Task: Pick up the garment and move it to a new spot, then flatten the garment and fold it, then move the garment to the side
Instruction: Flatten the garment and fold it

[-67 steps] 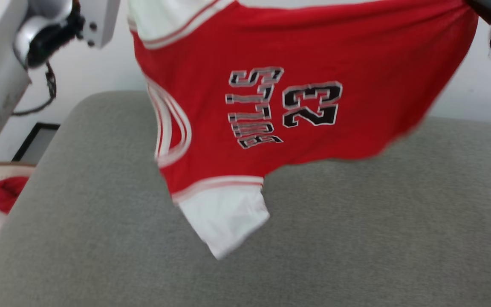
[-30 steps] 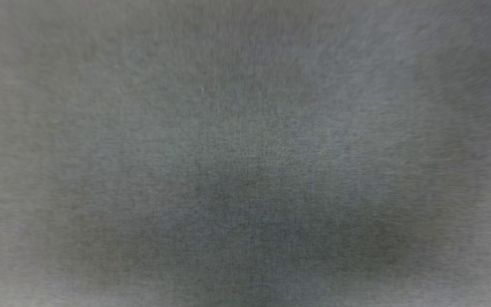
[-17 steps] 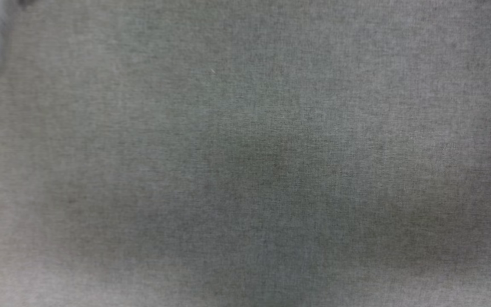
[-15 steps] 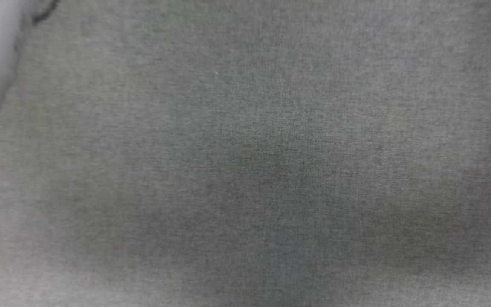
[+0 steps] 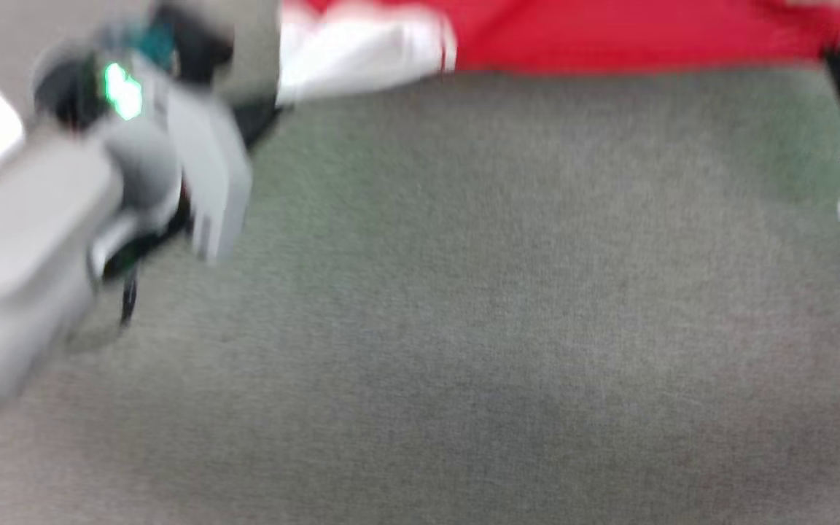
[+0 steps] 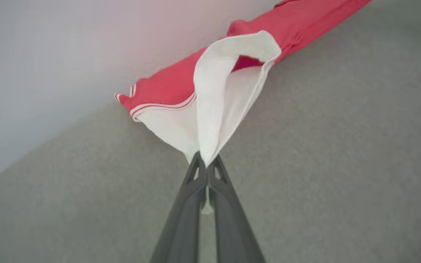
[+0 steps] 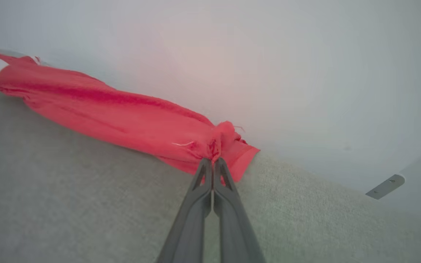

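The garment (image 5: 609,36), red with a white sleeve, stretches along the top of the blurred head view, above the grey cushion (image 5: 464,328). My left gripper (image 6: 206,160) is shut on the tip of the white sleeve (image 6: 228,91). The garment (image 6: 166,86) runs from there up toward the pale wall, its striped trim showing. My right gripper (image 7: 213,160) is shut on a bunched red corner of the garment (image 7: 122,117), which reaches off to the upper left. In the head view the left gripper (image 5: 267,117) sits at the upper left and the right gripper (image 5: 839,65) at the upper right. The lettering is hidden.
A broad grey fabric cushion fills the lower head view. A pale wall (image 7: 232,54) rises behind its far edge, with a small metal bracket (image 7: 384,186) at the right. My pale left forearm (image 5: 19,240) crosses the head view's left side.
The head view has swung: half a second ago it held grey cushion and a pale forearm edge; now the garment's lower edge and both grippers are back at the top.
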Tool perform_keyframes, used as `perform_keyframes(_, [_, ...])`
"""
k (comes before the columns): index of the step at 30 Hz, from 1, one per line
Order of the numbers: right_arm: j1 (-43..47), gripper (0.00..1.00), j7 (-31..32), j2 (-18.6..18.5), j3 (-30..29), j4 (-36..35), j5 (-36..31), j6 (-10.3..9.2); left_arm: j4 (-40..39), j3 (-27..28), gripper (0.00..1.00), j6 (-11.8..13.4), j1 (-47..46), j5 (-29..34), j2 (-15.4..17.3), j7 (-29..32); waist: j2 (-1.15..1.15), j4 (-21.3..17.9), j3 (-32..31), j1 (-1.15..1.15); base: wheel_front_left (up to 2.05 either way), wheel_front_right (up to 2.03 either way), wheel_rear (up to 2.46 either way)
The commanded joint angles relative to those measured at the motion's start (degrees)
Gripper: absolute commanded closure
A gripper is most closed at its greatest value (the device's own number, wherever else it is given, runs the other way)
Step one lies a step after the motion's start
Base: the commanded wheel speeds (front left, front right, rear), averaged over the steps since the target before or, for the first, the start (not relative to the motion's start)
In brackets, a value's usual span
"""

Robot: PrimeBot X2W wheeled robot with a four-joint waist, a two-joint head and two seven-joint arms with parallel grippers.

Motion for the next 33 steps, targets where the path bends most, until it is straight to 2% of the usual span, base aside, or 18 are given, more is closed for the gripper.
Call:
perform_keyframes(1, [2.3,1.0,-0.1,-1.3,0.6,-1.2,0.8,-0.06,-2.2,-0.2,1.0,0.7,3.1,-1.1,1.7,0.8,0.0,1.9,-7.8,0.0,0.0,0.0,0.0])
perform_keyframes(5, [10.9,1.0,0.8,-4.5,2.9,-6.3,4.4,-0.06,-11.8,-1.0,1.0,4.3,13.2,-3.7,6.8,3.6,0.0,2.2,-11.7,0.0,0.0,0.0,0.0])
perform_keyframes(11, [24.3,1.0,0.5,-9.4,3.9,-11.7,7.1,-0.06,-27.2,-1.5,1.0,12.2,28.3,-6.9,13.7,3.4,0.0,2.4,-15.5,0.0,0.0,0.0,0.0])
perform_keyframes(14, [30.8,1.0,0.0,-11.2,2.5,-13.1,7.9,-0.07,-32.2,-1.6,1.0,16.3,35.2,-8.2,15.9,2.2,0.0,2.4,-16.6,0.0,0.0,0.0,0.0])
perform_keyframes(19, [41.2,1.0,-0.5,-12.0,0.2,-16.0,9.4,-0.07,-37.2,-1.7,1.0,22.0,44.7,-10.3,17.4,-0.4,0.0,2.3,-17.5,0.0,0.0,0.0,0.0])
perform_keyframes(25, [50.9,1.0,0.8,-11.8,-2.5,-19.8,9.4,-0.06,-40.8,-1.7,1.0,27.6,53.8,-14.1,18.2,-2.8,0.0,1.5,-17.6,0.0,0.0,0.0,0.0])
perform_keyframes(28, [55.1,1.0,1.7,-11.5,-3.9,-21.4,9.1,-0.06,-42.9,-1.7,1.0,29.7,57.0,-16.0,18.6,-4.2,0.0,1.1,-17.3,0.0,0.0,0.0,0.0])
perform_keyframes(33, [60.2,1.0,2.5,-10.5,-7.0,-24.4,7.6,-0.06,-45.0,-1.2,1.0,31.9,57.8,-15.0,20.0,-5.7,0.0,0.5,-16.6,0.0,0.0,0.0,0.0])
